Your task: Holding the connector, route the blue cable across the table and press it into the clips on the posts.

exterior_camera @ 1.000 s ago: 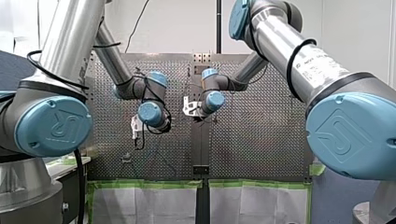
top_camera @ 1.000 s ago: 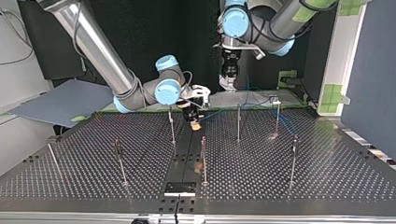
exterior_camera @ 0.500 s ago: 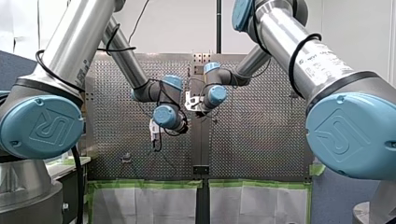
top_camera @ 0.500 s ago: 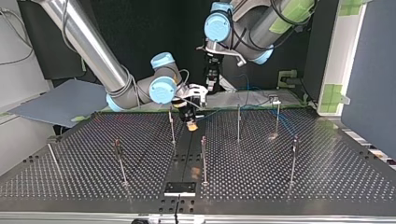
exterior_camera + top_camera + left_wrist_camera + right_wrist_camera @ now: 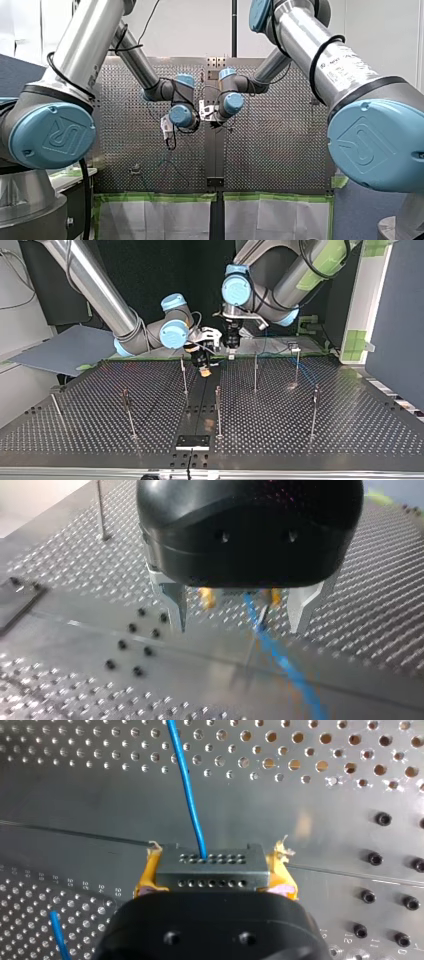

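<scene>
My right gripper (image 5: 215, 870) is shut on the grey connector (image 5: 209, 880), held between its yellow pads (image 5: 147, 872). The blue cable (image 5: 187, 790) leaves the connector's face and runs away over the perforated table (image 5: 310, 810). In the top view my right gripper (image 5: 203, 367) hangs low at the table's far middle, with my left gripper (image 5: 231, 346) close beside it. My left gripper (image 5: 239, 625) is open, and its metal fingers (image 5: 176, 605) straddle the blue cable (image 5: 280, 660) just above the table. The yellow pads (image 5: 207, 598) show beyond it.
Several thin metal posts stand on the table, among them one (image 5: 184, 375) just beside my right gripper, one (image 5: 255, 372) nearby and one (image 5: 218, 410) nearer the camera. A black plate (image 5: 192, 441) sits at the near edge. A grey board (image 5: 65, 347) lies off the table at the top view's left.
My left arm has swung in from the top view's right and come up beside my right gripper. My right gripper has shifted only slightly, still holding the connector.
</scene>
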Available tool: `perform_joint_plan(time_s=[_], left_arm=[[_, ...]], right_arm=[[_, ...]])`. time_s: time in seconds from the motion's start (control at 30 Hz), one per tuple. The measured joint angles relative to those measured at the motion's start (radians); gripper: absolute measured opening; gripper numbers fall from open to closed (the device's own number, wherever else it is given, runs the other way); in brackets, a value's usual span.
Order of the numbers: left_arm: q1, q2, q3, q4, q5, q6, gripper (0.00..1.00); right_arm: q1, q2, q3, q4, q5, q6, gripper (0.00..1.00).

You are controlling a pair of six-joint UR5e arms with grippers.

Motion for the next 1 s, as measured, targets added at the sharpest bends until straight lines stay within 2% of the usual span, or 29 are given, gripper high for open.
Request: perform_joint_plan(time_s=[0.23,0.4,0.63,0.87,1.0], left_arm=[[0.022,0.000,0.016,-0.009,0.001,-0.007,1.00],[0.025,-0.003,0.014,-0.017,0.022,-0.010,1.00],[0.023,-0.047,0.022,-0.008,0.036,-0.011,1.00],[0.041,-0.108,0.072,0.010,0.022,-0.036,1.00],[0.056,-0.121,0.088,0.011,0.023,-0.039,1.00]], right_arm=[[-0.006,-0.013,0.000,0.000,0.000,0.000,0.00],[-0.012,-0.020,0.000,-0.001,-0.001,0.000,0.00],[-0.013,-0.022,0.000,-0.002,-0.004,0.000,0.00],[-0.010,-0.022,0.000,-0.003,-0.004,0.000,0.00],[-0.009,-0.022,0.001,-0.003,-0.005,0.000,0.00]])
